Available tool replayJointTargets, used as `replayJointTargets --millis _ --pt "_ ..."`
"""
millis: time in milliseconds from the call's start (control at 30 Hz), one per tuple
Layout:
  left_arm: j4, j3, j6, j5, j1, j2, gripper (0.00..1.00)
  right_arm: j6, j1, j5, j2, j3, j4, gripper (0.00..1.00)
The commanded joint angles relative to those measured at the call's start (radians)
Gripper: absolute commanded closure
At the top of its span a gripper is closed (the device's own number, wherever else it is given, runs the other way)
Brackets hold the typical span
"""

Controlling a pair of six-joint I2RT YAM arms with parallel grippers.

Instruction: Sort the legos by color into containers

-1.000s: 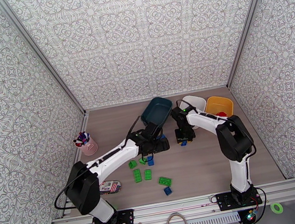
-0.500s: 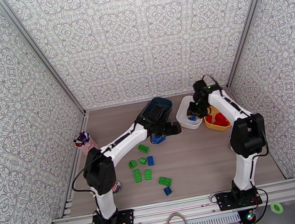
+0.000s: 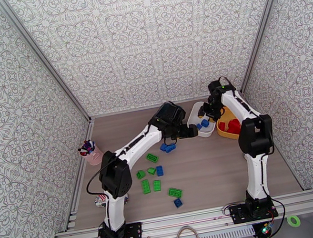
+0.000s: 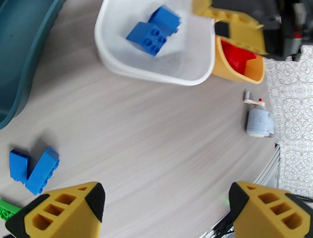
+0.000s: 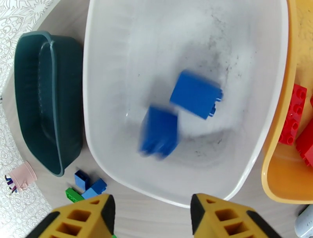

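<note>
Left gripper (image 4: pixel 164 195) is low over the pale wood-grain table (image 3: pixel 214 170), at about 8 o'clock of the shallow white plastic bin (image 5: pixel 117 58). Its yellow fingers (image 4: pixel 66 207) stand wide with nothing between them. Right gripper (image 5: pixel 150 206) hangs directly above the white bin, jaws part-way apart and empty. Inside the bin are two blue studded plastic bricks (image 5: pixel 195 94): one sharp, the other blurred at its 7 o'clock. The shallow yellow plastic bin (image 5: pixel 274 176) sits tight against the white bin's 3 o'clock side and holds red studded bricks (image 5: pixel 291 117). The dark teal plastic bin (image 5: pixel 47 101) lies just beside the white bin at 9 o'clock. Loose on the table, a pair of blue bricks (image 3: pixel 167 147) touch in a V at 7 o'clock of the white bin. Farther toward 6 o'clock is a scatter of green studded bricks (image 3: pixel 145 186), with single blue bricks (image 3: pixel 159 170) among them and at the near end. A small pink cup of pens (image 3: pixel 92 153) stands at the table's 9 o'clock edge. A white printed pouch (image 3: pixel 99 202) lies at 8 o'clock, partly behind the left arm. A small pale grey-blue object (image 4: pixel 258 122) rests on the table near the yellow bin; cannot tell what it is.
</note>
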Motion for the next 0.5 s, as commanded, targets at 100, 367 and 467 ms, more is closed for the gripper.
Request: replayJointTargets --millis 100,367,467 --pt "-0.002 -0.188 -0.055 -0.17 0.018 -0.204 0.11 -0.025 0.029 -0.008 -0.174 -0.156 0.017 0.44" --pt "0.001 -0.491 -0.23 -0.319 0.026 -0.434 0.08 -0.029 0.296 0.033 -0.436 -0.533 0.109 0.41" --pt "-0.006 -0.589 -0.286 -0.33 0.033 -0.512 0.07 0.008 0.453 0.074 -0.5 -0.642 0.127 0.4"
